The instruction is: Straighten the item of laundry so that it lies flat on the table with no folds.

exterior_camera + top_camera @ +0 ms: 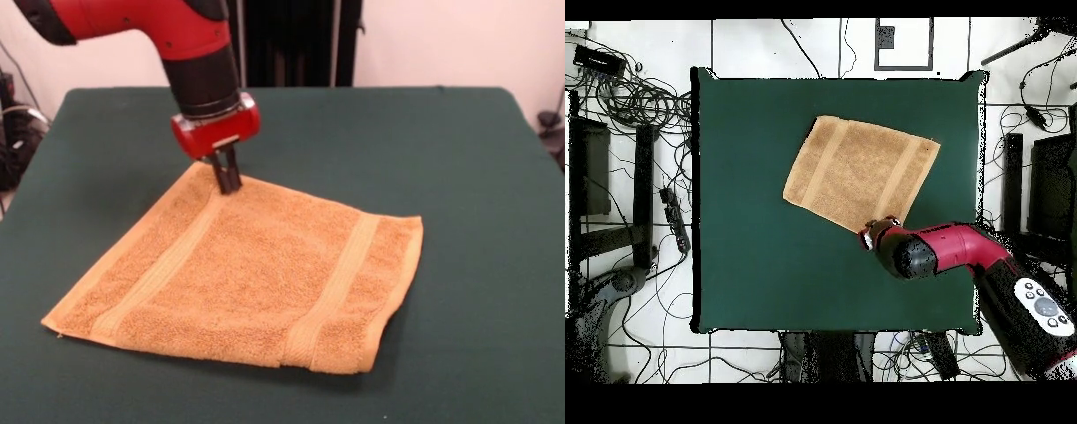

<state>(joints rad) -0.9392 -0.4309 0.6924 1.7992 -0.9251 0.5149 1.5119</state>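
Front view: the towel (256, 278) lies spread on the green counter (477, 177), somewhat toward the left and near side of it, turned so its corners point outward like a diamond. Its two paler bands run straight and its surface looks smooth, with no fold that I can make out except at the near edge, which looks folded over; the near right edge shows a slight thickness or lift. The gripper (229, 181) comes down at the towel's far corner, its dark jaws pressed close together with the tips on or just at the cloth. Whether they pinch the corner or merely touch it cannot be told from here. That spot suits a corner pull, the likely reason for the placement.

Overhead view: the towel (861, 173) sits in the upper middle of the counter (745, 270), well clear of every edge, a tidy four-cornered shape. The gripper (873, 232) is at the corner nearest the robot, mostly hidden under the red wrist. The task does not look done yet.
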